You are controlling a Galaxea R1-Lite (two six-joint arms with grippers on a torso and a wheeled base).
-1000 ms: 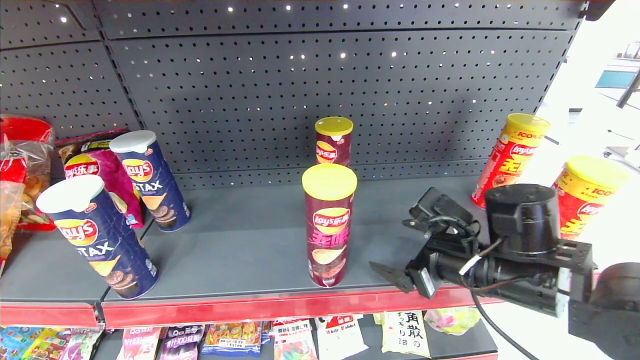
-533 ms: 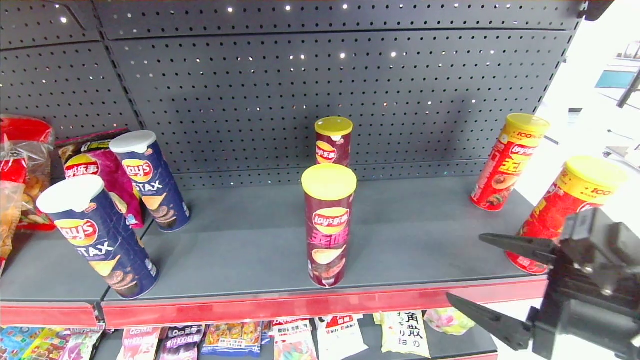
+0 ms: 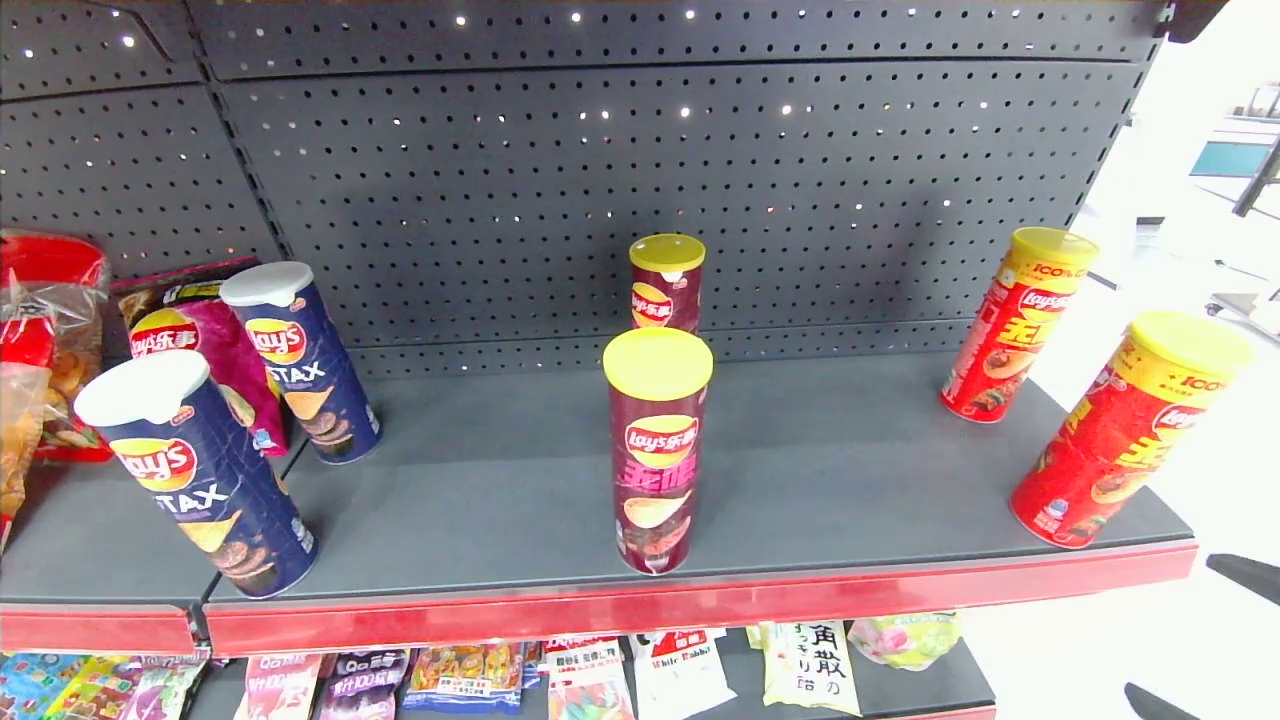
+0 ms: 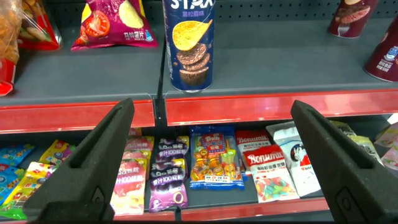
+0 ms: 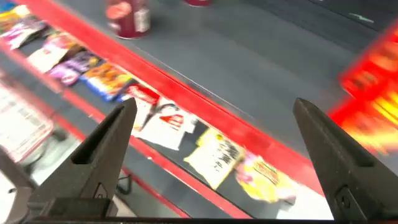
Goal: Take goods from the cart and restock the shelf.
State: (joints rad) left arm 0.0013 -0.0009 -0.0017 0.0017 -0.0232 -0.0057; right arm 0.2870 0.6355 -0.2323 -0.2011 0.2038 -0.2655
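- A grey shelf (image 3: 480, 500) with a perforated back panel (image 3: 600, 200) and a red front lip (image 3: 600, 610) spans the head view. A lower shelf (image 3: 930, 690) beneath it holds small sweet packets (image 3: 585, 685).
- The right end effector (image 5: 214, 106) sits at the lower right of the head view, beyond the shelf's right end. Its fingers are spread wide and carry nothing.
- The left end effector (image 4: 212, 104) is also spread and empty. It faces the red lip, with the front blue can (image 4: 188, 43) standing just behind that lip.
- With both empty, the step in hand is probably fetching the next item from the cart.
- To do that well, grip a can around mid-body and keep it upright. Bring it in over the lip from the front, not in a sideways sweep.
- The front red can (image 3: 1128, 430) is nearest the right end effector. It stands at the shelf's right front corner, just beside the lip, so a careless swing could topple it.
- The rear red can (image 3: 1018, 322) stands farther back, apart from it.
- Bare shelf lies between the red cans and the two maroon cans (image 3: 658, 450) at centre, and looks like the roomiest spot.
- At the left, the rear blue can (image 3: 298, 360), a purple crisp bag (image 3: 205, 340) and bagged snacks (image 3: 40, 340) crowd together, so that end looks a poor choice.
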